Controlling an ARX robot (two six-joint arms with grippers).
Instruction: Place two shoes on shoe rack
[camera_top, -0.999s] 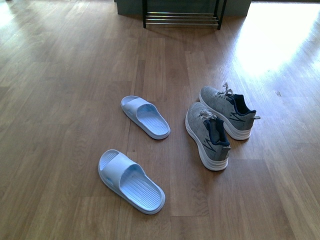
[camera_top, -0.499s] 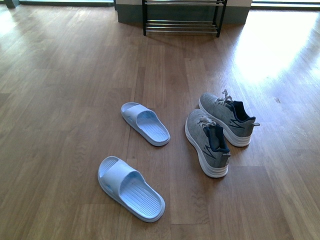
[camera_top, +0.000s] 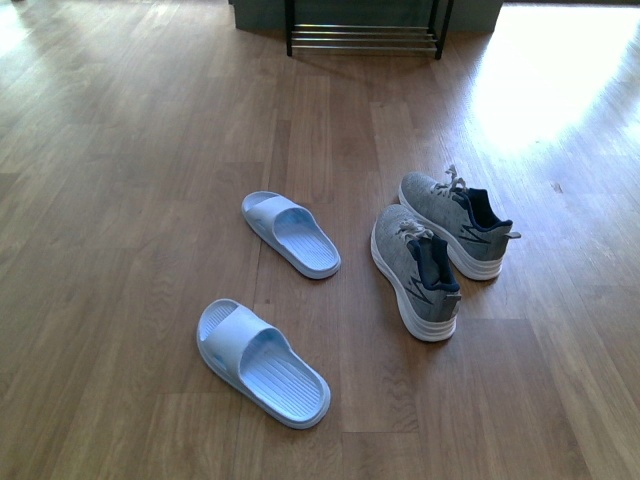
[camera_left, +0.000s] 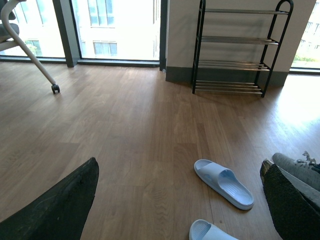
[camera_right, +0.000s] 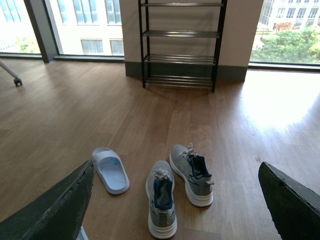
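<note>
Still, only the view dipped back; grey sneakers (camera_top: 415, 272) lie untouched on the floor (camera_top: 150, 150), shoe rack (camera_top: 365, 38) at 12 o'clock, left gripper (camera_left: 178, 165) and right gripper (camera_right: 176, 166) spread, empty.

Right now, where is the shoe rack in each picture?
Front view: shoe rack at the top edge, middle; only lowest rods show.
Left wrist view: shoe rack upper right, against the wall.
Right wrist view: shoe rack top middle, against the wall.
Shared landmark: the blue slide nearer the rack, in all three.
</note>
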